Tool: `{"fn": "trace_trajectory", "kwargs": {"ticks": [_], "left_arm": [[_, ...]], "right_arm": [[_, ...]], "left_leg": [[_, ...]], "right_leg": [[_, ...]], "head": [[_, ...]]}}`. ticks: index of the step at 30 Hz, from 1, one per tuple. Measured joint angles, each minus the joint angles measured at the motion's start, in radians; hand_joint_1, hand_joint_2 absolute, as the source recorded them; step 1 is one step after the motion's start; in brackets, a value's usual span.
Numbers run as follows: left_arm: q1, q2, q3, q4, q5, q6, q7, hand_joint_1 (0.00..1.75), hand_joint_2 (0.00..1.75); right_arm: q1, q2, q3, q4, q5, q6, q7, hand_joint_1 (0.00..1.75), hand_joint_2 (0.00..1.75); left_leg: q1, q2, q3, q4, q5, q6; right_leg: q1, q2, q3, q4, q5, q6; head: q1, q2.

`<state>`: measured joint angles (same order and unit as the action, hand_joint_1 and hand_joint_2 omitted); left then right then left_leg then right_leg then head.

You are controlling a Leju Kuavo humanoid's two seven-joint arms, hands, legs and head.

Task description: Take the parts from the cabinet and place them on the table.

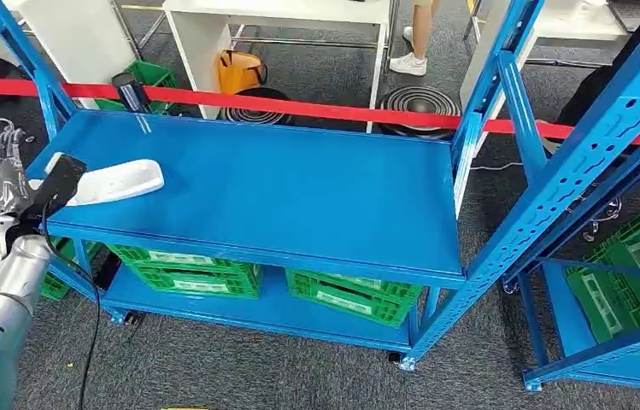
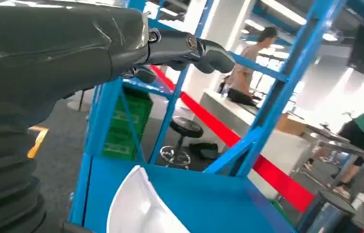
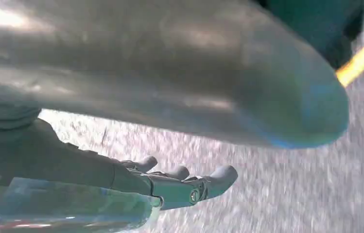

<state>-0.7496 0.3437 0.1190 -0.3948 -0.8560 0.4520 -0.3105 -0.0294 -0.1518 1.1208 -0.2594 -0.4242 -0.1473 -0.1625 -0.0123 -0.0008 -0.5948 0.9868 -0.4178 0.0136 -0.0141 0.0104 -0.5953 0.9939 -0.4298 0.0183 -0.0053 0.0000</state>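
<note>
No legible text, brand or number found; white labels on the green crates [image 1: 186,272] under the blue shelf [image 1: 299,196] are too blurred to read.

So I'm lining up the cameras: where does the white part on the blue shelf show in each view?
Head view: white part lies at the left end of the blue shelf, beside the left robot hand.
Left wrist view: its curved end at the bottom edge.
Right wrist view: not in it.
Shared landmark: red tape.

Left robot hand [image 1: 4,184] raised, fingers apart; right robot hand [image 3: 170,184] low, fingers loosely extended.
</note>
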Motion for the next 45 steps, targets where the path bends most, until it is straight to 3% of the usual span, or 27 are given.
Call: {"fn": "trace_trajectory", "kwargs": {"ticks": [8, 16, 29, 35, 36, 40, 45], "left_arm": [[-0.013, 0.000, -0.061, 0.000, -0.025, 0.000, 0.016, 0.00, 1.75], [-0.011, -0.068, -0.161, -0.019, -0.039, -0.022, 0.075, 0.00, 1.75], [0.019, -0.140, -0.252, -0.047, 0.009, -0.057, 0.116, 0.00, 1.75], [0.028, -0.158, -0.270, -0.040, 0.069, 0.000, 0.158, 0.00, 1.75], [0.031, -0.159, -0.270, -0.039, 0.085, 0.018, 0.164, 0.00, 0.00], [0.046, -0.158, -0.270, -0.039, 0.142, 0.072, 0.178, 0.00, 0.00], [0.064, -0.151, -0.270, -0.036, 0.158, 0.110, 0.202, 0.00, 0.00]], "right_arm": [[-0.034, -0.016, 0.000, -0.003, 0.000, -0.020, 0.001, 0.00, 0.00], [-0.067, -0.035, 0.000, -0.024, 0.024, -0.044, 0.003, 0.00, 0.00], [-0.025, -0.145, 0.003, -0.073, 0.053, -0.082, 0.039, 0.00, 0.00], [0.024, -0.236, 0.006, -0.156, 0.034, -0.132, 0.085, 0.00, 0.00], [0.034, -0.254, 0.011, -0.178, 0.030, -0.146, 0.099, 0.00, 0.00], [0.056, -0.307, 0.051, -0.254, 0.015, -0.171, 0.135, 0.00, 0.00], [0.053, -0.331, 0.090, -0.288, 0.006, -0.172, 0.145, 0.00, 0.00]], "left_leg": [[0.000, 0.000, 0.000, 0.000, 0.000, 0.000], [-0.001, -0.001, 0.000, 0.000, 0.000, 0.000], [-0.001, -0.001, 0.000, 0.001, 0.000, 0.001], [-0.001, -0.001, 0.000, 0.001, 0.000, 0.001], [-0.001, -0.001, -0.001, 0.001, 0.000, 0.001], [-0.001, -0.001, -0.001, 0.001, -0.001, 0.001], [-0.001, -0.001, -0.001, 0.000, -0.001, 0.001]], "right_leg": [[-0.001, 0.000, 0.000, 0.000, 0.000, 0.000], [-0.001, -0.001, 0.001, 0.000, 0.000, 0.000], [-0.001, -0.001, 0.000, 0.000, 0.000, 0.000], [-0.001, -0.001, 0.001, 0.000, 0.000, 0.000], [-0.001, -0.001, 0.001, 0.000, 0.000, 0.000], [-0.001, -0.001, 0.000, 0.000, 0.000, 0.000], [-0.001, -0.001, 0.001, 0.000, 0.000, 0.000]], "head": [[0.000, 0.000], [0.000, 0.000], [0.000, 0.000], [0.000, 0.000], [0.000, 0.000], [0.000, 0.000], [0.000, 0.000]]}}
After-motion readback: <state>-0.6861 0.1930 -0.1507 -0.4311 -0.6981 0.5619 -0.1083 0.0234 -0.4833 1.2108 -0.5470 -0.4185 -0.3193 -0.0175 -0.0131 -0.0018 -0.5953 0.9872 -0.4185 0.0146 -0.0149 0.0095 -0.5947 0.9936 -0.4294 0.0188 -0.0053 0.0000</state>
